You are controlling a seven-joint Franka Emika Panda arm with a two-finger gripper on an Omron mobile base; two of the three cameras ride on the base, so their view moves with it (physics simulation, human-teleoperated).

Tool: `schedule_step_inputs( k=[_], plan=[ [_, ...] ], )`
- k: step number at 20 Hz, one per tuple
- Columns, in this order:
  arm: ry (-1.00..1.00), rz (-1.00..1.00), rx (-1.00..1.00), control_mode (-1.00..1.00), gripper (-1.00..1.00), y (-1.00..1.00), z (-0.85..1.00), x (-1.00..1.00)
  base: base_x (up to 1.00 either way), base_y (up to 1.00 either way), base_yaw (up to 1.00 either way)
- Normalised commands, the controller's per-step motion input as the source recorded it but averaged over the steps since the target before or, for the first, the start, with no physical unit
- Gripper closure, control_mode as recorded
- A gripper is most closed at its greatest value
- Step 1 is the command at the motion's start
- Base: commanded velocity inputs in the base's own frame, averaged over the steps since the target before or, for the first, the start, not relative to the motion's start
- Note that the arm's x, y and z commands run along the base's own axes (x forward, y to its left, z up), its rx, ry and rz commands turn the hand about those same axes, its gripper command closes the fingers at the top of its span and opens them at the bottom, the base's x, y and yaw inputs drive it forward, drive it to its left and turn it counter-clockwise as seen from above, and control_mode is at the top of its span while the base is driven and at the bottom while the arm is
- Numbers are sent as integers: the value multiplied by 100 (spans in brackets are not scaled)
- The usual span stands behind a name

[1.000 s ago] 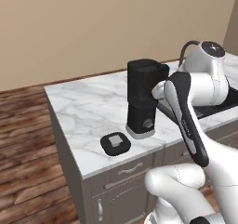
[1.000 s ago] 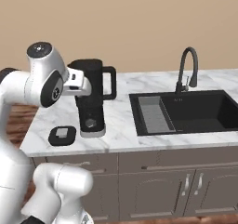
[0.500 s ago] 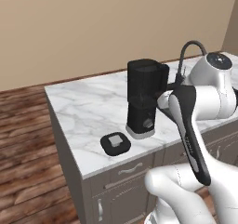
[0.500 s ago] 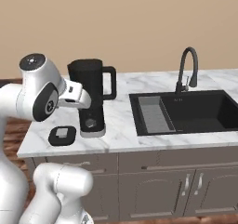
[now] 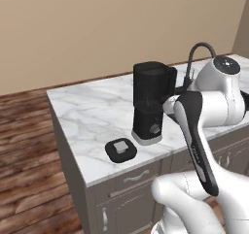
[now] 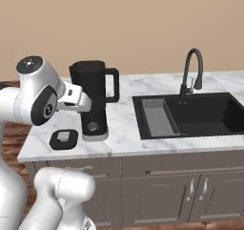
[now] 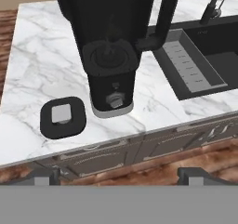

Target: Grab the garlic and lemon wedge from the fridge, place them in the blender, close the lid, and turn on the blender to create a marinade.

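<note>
Hand view: jaws spread wide, empty, beside blender (image 7: 111,56).

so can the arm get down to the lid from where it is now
Probably yes. The lid lies flat on the marble counter, apart from the blender and with nothing on it. The gripper has its jaws open and looks down over the counter's front edge, so a short drop toward the lid looks unobstructed.

No readable text, labels, brand names, numbers or signs appear anywhere. The blender (image 7: 111,56), its lid (image 7: 62,116) and the marble table (image 7: 42,60) carry no legible markings.
</note>
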Motion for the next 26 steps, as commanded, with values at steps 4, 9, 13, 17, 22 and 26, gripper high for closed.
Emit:
schedule_step_inputs(
  k=[4,9,13,17,22,26],
  plan=[
    [0,0,0,100,-100,0,0,0,0,5,-1],
    [0,0,0,100,-100,0,0,0,-36,-1,-4],
    [0,0,0,100,-100,0,0,0,-95,-8,-16],
    [0,0,0,100,-100,0,0,0,-100,-11,-22],
    [0,0,0,100,-100,0,0,0,-85,-7,-42],
    [0,0,0,100,-100,0,0,0,-52,0,-64]
  ],
)
